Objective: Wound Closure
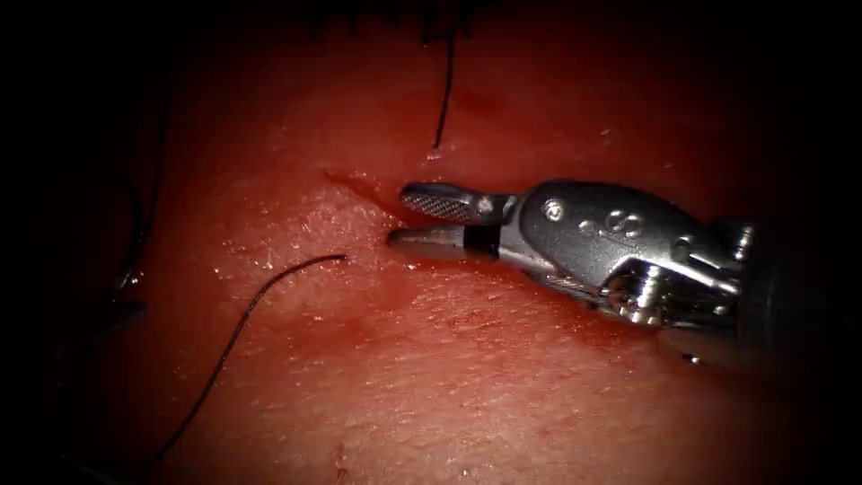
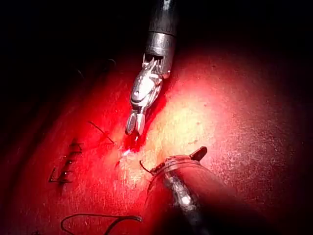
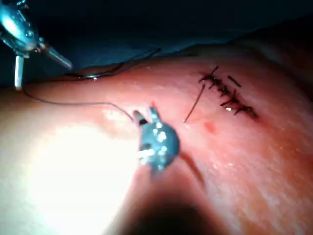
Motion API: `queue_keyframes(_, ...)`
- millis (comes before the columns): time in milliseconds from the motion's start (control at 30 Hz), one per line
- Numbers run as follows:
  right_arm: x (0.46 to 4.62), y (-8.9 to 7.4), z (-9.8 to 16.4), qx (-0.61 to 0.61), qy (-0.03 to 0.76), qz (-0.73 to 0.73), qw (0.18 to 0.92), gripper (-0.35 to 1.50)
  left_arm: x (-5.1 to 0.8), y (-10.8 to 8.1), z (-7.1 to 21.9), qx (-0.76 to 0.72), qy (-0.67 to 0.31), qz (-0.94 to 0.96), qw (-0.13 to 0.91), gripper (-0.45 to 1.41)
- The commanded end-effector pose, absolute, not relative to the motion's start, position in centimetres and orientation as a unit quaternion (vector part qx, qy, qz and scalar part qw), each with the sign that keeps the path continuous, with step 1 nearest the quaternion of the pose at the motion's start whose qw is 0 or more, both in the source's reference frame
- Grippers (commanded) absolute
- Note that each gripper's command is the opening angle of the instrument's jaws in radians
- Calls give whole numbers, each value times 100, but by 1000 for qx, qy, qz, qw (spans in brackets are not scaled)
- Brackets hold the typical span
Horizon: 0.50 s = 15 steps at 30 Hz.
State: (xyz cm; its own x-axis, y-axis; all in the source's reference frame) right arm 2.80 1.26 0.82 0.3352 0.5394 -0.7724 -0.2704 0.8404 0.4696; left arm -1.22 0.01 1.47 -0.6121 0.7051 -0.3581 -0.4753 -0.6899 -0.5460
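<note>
The tissue (image 1: 467,386) has a short open cut (image 1: 359,190), with finished stitches (image 3: 227,95) further along. My right tool (image 1: 397,216) lies low over the tissue with its jaws open at the cut's right end and nothing between the tips. A dark band crosses its lower jaw near the hinge. A dark curved strand of thread (image 1: 260,296) lies left of the cut; I cannot tell whether the needle is on it. In the right wrist view my left tool (image 3: 44,73) hangs open, and thread (image 3: 73,103) runs from under one jaw to the right tool's jaws (image 3: 145,115).
A loose thread tail (image 1: 443,90) hangs from the stitched part down toward the cut. Red fluid wets the tissue around the cut. More thread (image 2: 93,216) loops on the tissue beside the left tool's shaft (image 2: 200,200).
</note>
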Motion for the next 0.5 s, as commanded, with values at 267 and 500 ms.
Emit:
queue_keyframes(267, 290, 119, 90, 131, 515, 248, 810, 20, -136, -26, 168, -241, -228, 886, 324, 76)
queue_keyframes(500, 292, 115, 90, 131, 514, 247, 811, 19, -126, -38, 180, -214, -232, 899, 304, 31)
